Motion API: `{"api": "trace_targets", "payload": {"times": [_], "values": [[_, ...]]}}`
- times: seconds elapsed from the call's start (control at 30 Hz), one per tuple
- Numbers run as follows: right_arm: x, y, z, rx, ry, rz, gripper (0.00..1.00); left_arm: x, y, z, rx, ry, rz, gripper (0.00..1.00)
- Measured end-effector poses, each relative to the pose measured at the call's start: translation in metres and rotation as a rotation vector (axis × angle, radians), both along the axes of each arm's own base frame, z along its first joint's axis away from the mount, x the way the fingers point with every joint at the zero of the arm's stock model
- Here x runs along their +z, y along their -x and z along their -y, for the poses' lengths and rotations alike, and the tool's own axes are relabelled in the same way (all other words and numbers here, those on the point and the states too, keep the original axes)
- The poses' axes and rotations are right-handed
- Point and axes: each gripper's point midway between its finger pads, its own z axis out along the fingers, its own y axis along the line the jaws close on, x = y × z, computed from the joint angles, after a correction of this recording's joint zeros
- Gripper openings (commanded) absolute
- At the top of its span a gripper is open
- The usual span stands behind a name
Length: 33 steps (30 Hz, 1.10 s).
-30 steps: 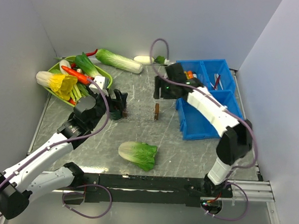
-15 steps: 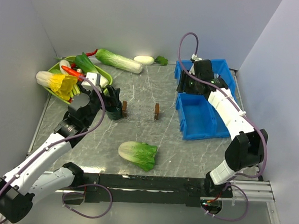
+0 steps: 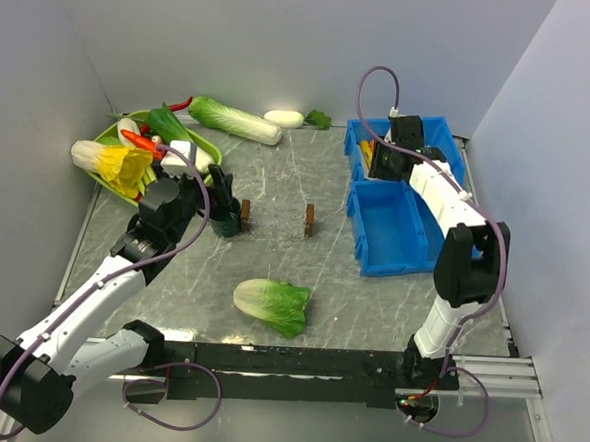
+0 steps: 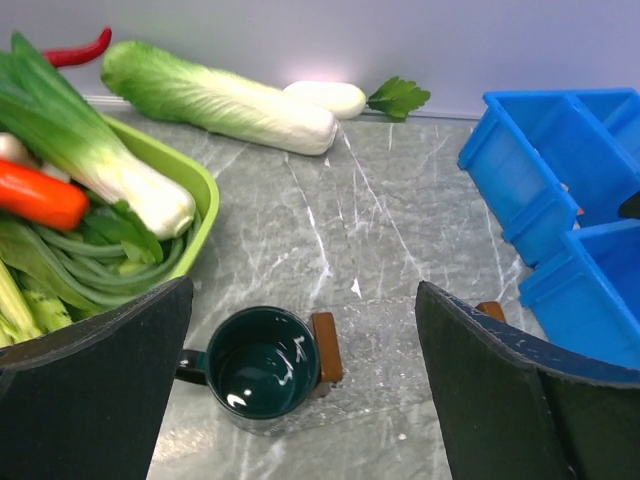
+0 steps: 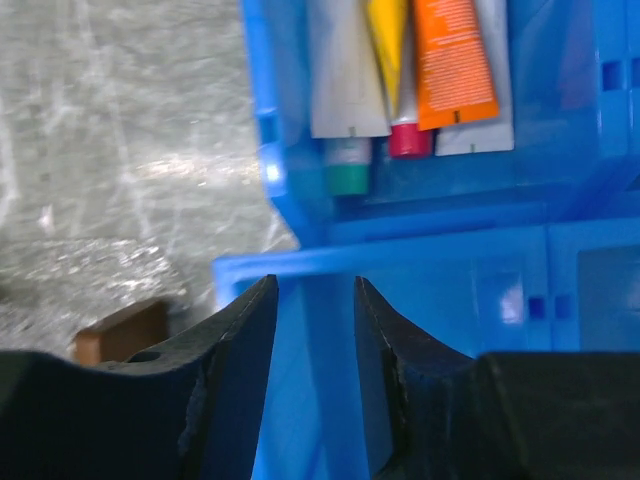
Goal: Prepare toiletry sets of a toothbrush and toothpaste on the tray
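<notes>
Narrowly parted, my right gripper (image 5: 312,290) holds nothing; between the two fingers (image 5: 240,340) I see only a thin gap and the wall of the blue bin (image 5: 400,250) below. It hangs over the divider at the near side of the back left compartment and, as far as I can tell, touches neither the wall nor the tubes. The toothpaste lies in that compartment, just beyond my fingertips. The orange tube (image 5: 455,60) and the yellow tube (image 5: 385,35) lie side by side, flat, next to a pale tube with a green cap (image 5: 345,95). Their long axes run straight away from me, and the caps point toward my fingers, close to the divider. My left gripper (image 4: 303,290) is spread wide and empty, hovering above the dark green cup (image 4: 262,365) on the table (image 4: 400,200), well apart from the bin.
</notes>
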Motion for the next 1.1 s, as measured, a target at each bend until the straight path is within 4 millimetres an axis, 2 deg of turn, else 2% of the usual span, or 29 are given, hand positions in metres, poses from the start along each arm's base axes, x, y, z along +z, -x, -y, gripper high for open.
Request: {"api": "trace_targets", "payload": {"times": [0.27,0.53,0.67,0.87,1.1], "values": [[-0.028,-0.025,0.012,-0.056,0.058,-0.032,0.45,-0.024,-0.006,0.01,0.006,0.074,-0.147,0.96],[-0.053,-0.049,0.015,-0.062,0.088,-0.056,0.44,-0.031,0.003,0.017,-0.029,0.096,-0.23,0.97],[-0.067,-0.054,0.02,-0.057,0.117,-0.07,0.43,-0.025,0.007,0.018,-0.04,0.084,-0.252,0.97],[-0.074,-0.074,0.027,-0.035,0.157,-0.059,0.41,-0.006,0.006,0.019,-0.042,0.097,-0.238,0.97],[-0.084,-0.093,0.03,-0.001,0.184,-0.048,0.41,-0.007,0.01,0.013,-0.001,0.136,-0.26,0.96]]}}
